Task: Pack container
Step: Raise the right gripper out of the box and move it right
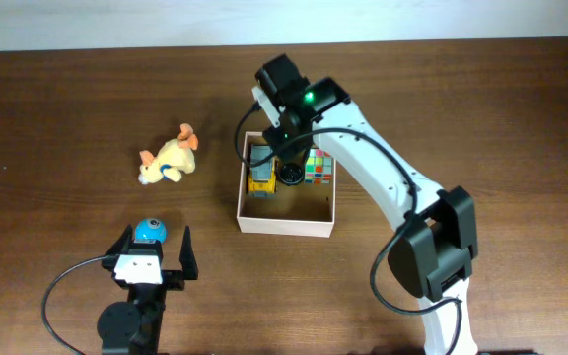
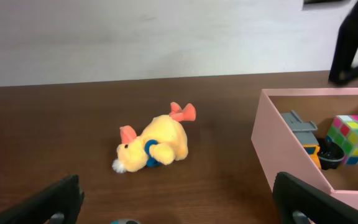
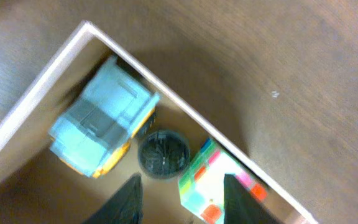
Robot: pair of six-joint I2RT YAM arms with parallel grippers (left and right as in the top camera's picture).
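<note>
Container (image 1: 286,225) sits mid-table holding truck (image 1: 261,178), cube (image 1: 319,168) and dark round piece (image 3: 163,152); right gripper (image 3: 182,186) hovers over them, jaws part-open, empty (a drop-off pose, seemingly). Left gripper (image 1: 154,247), wide open, empty, faces plush duck (image 1: 169,160), presumably next.

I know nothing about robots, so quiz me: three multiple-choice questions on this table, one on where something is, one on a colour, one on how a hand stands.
1. Where is the puzzle cube?
A) on the bare wood
B) inside the container
C) on the floor

2. What colour is the plush toy?
A) yellow
B) green
C) black

3. How is the left hand?
A) shut on the plush toy
B) shut on the container wall
C) wide open

Answers:
1 B: the puzzle cube sits within the container walls, near a toy truck.
2 A: its body is plainly yellow.
3 C: its two fingers stand far apart.
</note>
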